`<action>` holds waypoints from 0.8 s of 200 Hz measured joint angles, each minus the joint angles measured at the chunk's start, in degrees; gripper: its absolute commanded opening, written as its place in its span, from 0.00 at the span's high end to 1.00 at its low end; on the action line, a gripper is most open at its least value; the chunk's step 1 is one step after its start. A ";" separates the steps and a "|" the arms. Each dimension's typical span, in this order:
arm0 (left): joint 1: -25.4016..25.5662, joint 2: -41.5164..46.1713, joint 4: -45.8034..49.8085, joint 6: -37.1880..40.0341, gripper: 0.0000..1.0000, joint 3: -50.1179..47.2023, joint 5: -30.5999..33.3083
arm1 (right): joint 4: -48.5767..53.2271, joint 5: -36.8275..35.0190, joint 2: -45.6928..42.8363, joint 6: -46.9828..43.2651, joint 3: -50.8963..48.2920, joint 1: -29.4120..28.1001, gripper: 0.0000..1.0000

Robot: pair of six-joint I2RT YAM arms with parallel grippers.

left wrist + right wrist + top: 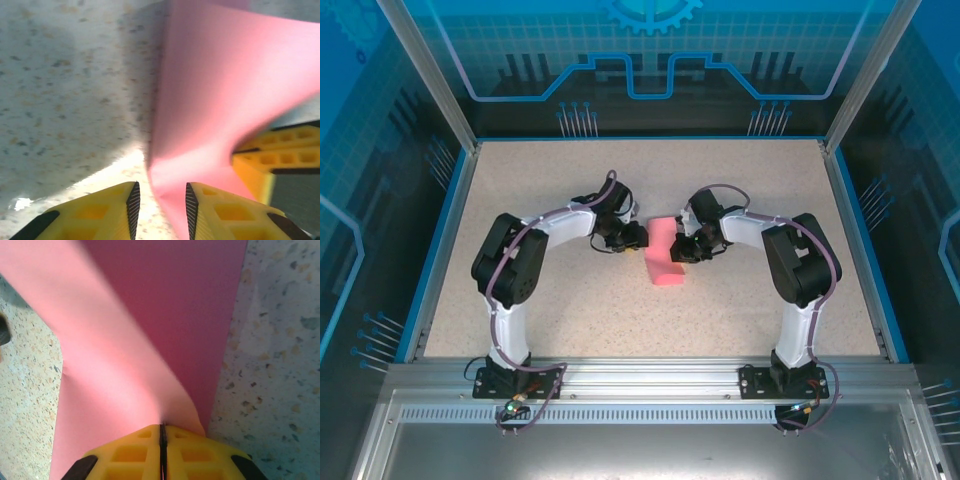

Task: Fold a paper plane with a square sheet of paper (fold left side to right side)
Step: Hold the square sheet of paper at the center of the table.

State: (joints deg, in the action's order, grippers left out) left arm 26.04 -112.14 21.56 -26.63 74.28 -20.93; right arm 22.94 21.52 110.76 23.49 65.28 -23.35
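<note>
Item: square sheet of paper. Thin, matte, pink, doubled into a narrow oblong, one layer bowed upward in a soft curve. Located near the middle of the speckled, stone-patterned beige tabletop. Long axis is run from far edge to near edge, slightly slanted.

Left gripper: yellow moulded plastic with black ribbed facings. Jaws are parted, and the paper's edge is seen in the gap.

Right gripper: same make, jaws clenched, a raised ridge of the paper pinched between them.
</note>
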 measured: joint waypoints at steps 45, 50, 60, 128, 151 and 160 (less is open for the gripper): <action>3.58 -2.03 -3.10 -0.48 0.67 1.73 -3.08 | 0.04 0.04 0.07 0.00 0.09 0.00 0.90; 3.91 -2.91 -3.15 -0.52 0.67 2.19 -3.15 | 0.02 0.07 0.07 0.00 0.09 0.00 0.90; 4.09 -4.07 -3.34 -0.63 0.67 2.58 -3.13 | 0.02 0.07 0.07 0.00 0.09 0.00 0.90; 4.11 -5.90 -4.33 -1.92 0.67 1.07 -2.95 | -1.62 1.46 -0.26 0.07 -0.74 0.02 0.91; 4.13 -5.90 -4.79 -1.90 0.67 0.74 -2.91 | -1.75 1.86 -0.66 0.09 -0.79 0.13 0.91; 4.13 -5.81 -5.05 -1.92 0.67 0.50 -2.91 | -1.73 2.60 -1.03 0.15 -0.79 0.24 0.91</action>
State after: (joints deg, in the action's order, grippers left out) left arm 30.17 -117.95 16.51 -28.56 74.78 -23.83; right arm 21.21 24.12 109.73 23.64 64.49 -23.11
